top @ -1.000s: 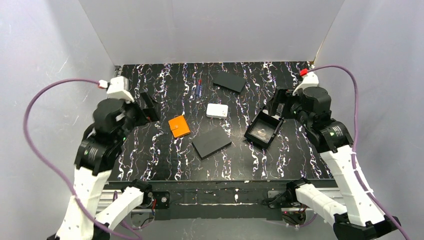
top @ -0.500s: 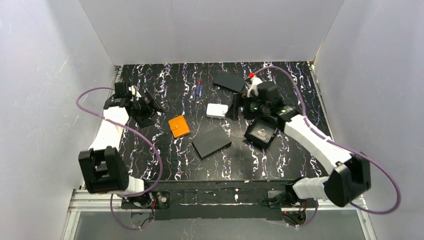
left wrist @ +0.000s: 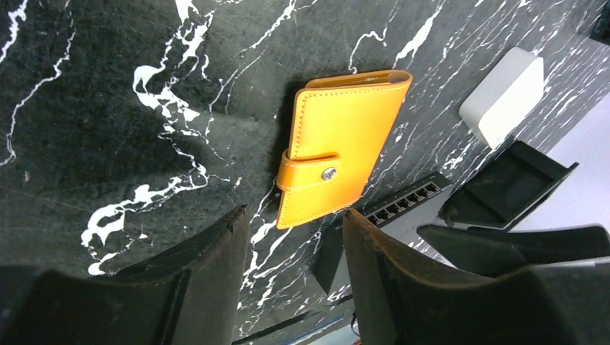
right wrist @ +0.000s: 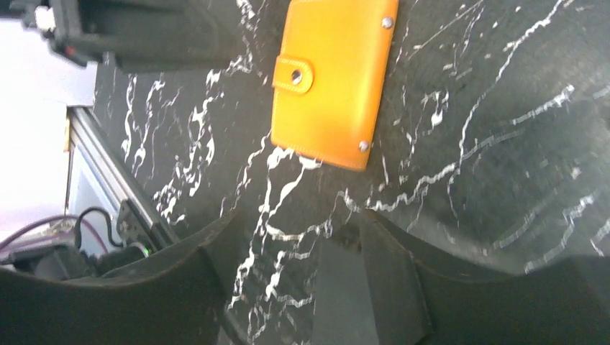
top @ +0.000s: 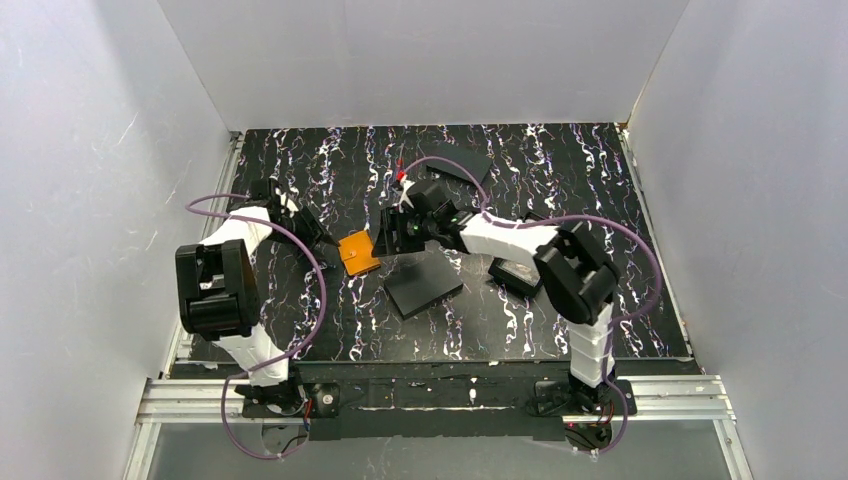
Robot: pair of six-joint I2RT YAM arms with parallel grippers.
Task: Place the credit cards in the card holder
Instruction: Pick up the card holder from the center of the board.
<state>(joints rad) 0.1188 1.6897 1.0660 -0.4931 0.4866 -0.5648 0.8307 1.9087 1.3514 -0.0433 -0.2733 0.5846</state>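
The orange card holder (top: 358, 252) lies shut on the marbled black table, its clasp tab snapped. My left gripper (top: 325, 243) sits just left of it and my right gripper (top: 386, 238) just right of it. In the left wrist view the card holder (left wrist: 338, 144) lies just beyond my left gripper (left wrist: 295, 223), which is open and empty. The right wrist view shows the card holder (right wrist: 331, 79) ahead of my right gripper (right wrist: 298, 230), also open with only table and part of a flat black rectangle showing between its fingers. The credit cards are out of view.
A flat black rectangle (top: 423, 285) lies near the holder's right. A black tray (top: 518, 272) sits partly behind the right arm, and another black rectangle (top: 462, 160) lies at the back. A small white box (left wrist: 503, 97) is beyond the holder.
Both arms have swung in from the table's sides to flank the card holder. Both pairs of jaws have narrowed but stay apart.
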